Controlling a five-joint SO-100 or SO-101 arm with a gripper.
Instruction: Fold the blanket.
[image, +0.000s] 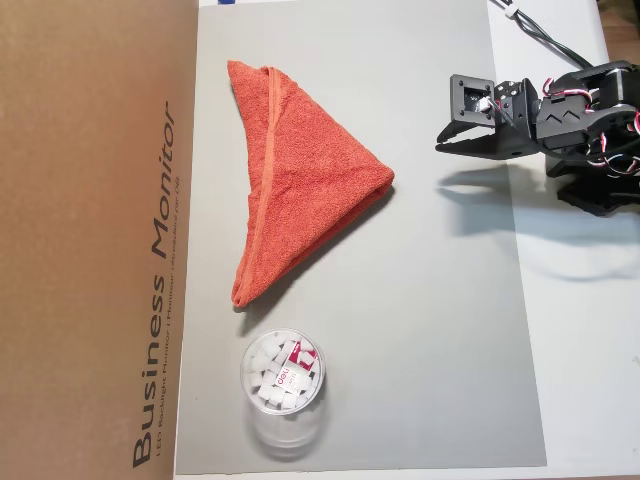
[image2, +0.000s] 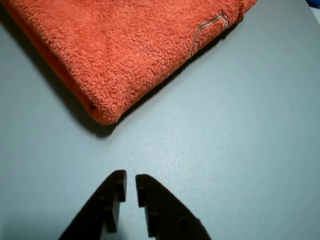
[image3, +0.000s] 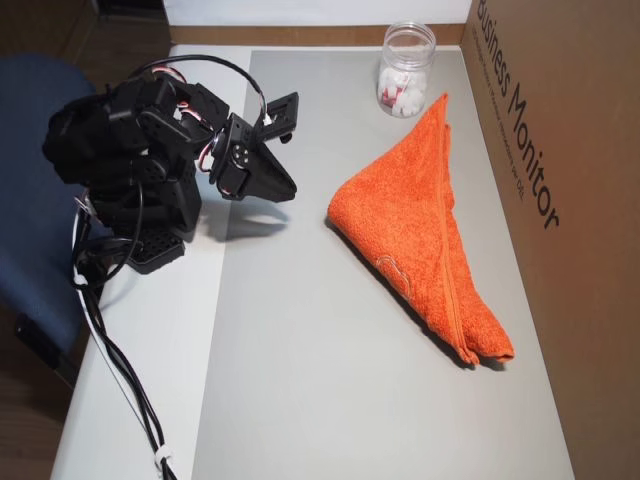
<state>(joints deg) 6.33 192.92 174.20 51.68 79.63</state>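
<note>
One orange-red terry blanket (image: 300, 190), folded triangular: soft, limp, light; pinch right corner. Black gripper (image2: 131, 186) empty, nearly pressed together.

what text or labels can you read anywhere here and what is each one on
"Business Monitor": black lettering on the brown cardboard box, running sideways in both overhead views.
A smaller line printed beside it on the box: too small to read.
Red and white label inside the clear plastic tub: lettering too blurred to read with confidence.
The blanket and the gripper carry no readable text.

blanket (image: 300, 190) on mat (image: 440, 330), tub (image: 282, 372) beside
</note>
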